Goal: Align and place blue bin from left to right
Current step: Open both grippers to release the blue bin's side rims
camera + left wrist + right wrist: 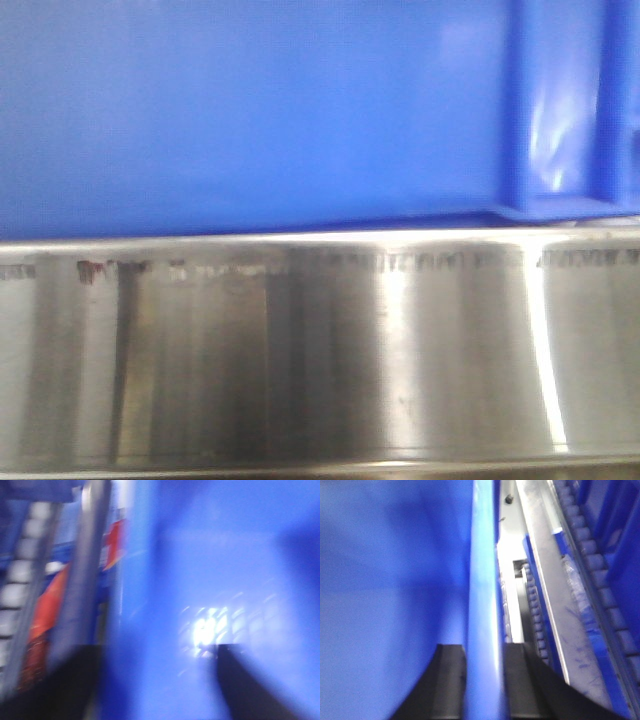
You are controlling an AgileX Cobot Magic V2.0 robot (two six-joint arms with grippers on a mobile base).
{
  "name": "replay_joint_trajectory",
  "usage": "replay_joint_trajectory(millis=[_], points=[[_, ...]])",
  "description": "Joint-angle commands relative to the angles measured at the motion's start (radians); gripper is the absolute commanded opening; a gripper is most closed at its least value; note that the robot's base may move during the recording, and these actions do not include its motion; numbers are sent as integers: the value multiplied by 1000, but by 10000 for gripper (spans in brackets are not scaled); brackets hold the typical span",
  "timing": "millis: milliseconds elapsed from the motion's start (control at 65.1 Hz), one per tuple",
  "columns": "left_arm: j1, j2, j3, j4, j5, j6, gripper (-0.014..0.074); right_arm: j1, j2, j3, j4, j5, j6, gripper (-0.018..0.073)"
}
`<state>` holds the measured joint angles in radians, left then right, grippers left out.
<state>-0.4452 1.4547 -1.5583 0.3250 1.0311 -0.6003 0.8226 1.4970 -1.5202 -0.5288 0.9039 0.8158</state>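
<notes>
The blue bin (250, 110) fills the top half of the front view, close up, with vertical ribs at its right end. In the right wrist view my right gripper (484, 680) is shut on the blue bin's (385, 580) upright wall, one dark finger (447, 680) inside and the other outside. The left wrist view is badly blurred. There my left gripper (157, 680) stands open, its dark fingers (250, 685) wide apart astride the blue bin's (210, 555) wall, with the bin's inside to the right.
A brushed steel table edge (320, 350) runs under the bin across the front view. A steel rail (545, 580) and a roller track (600, 580) lie to the right of the bin. Rollers (20, 580) and something red (47, 610) show left of it.
</notes>
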Motion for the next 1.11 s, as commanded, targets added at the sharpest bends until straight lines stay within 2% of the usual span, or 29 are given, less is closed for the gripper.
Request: replay_joint_trajectory(millis=[0, 61, 138, 261, 399, 492, 584, 783, 799, 891, 1014, 1091], points=[[-7, -16, -10, 1, -23, -1, 578, 6, -13, -15, -25, -41, -14, 379], [-7, -18, -10, 5, -23, -1, 582, 6, -15, -15, -25, -41, -14, 464], [-7, -25, -12, 8, -23, -1, 580, 6, -19, -15, -25, -41, -14, 482], [-7, -47, -12, 10, -23, -1, 580, 6, -44, -15, -25, -41, -14, 438], [-7, -87, -12, 12, -25, -1, 549, 8, -93, -15, -25, -41, -14, 330], [-7, -116, -12, 17, -25, -1, 463, 10, -126, -15, -25, -41, -14, 254], [-7, -144, -12, 17, -25, -1, 325, 10, -165, -15, -25, -39, -14, 176], [-7, -215, -12, 24, -25, -1, -53, 10, -243, -15, -25, -37, -19, 18], [-7, -220, -12, 31, -25, -1, -106, 10, -250, -15, -25, -37, -26, 4], [-7, -235, -12, 60, -23, -1, -111, 10, -274, -15, -25, -37, -82, -91], [-7, -245, -12, 77, -23, -1, -111, 10, -287, -14, -25, -37, -196, -78], [-7, -257, -8, 70, -27, -1, -111, 10, -296, -14, -25, -37, -227, -79]])
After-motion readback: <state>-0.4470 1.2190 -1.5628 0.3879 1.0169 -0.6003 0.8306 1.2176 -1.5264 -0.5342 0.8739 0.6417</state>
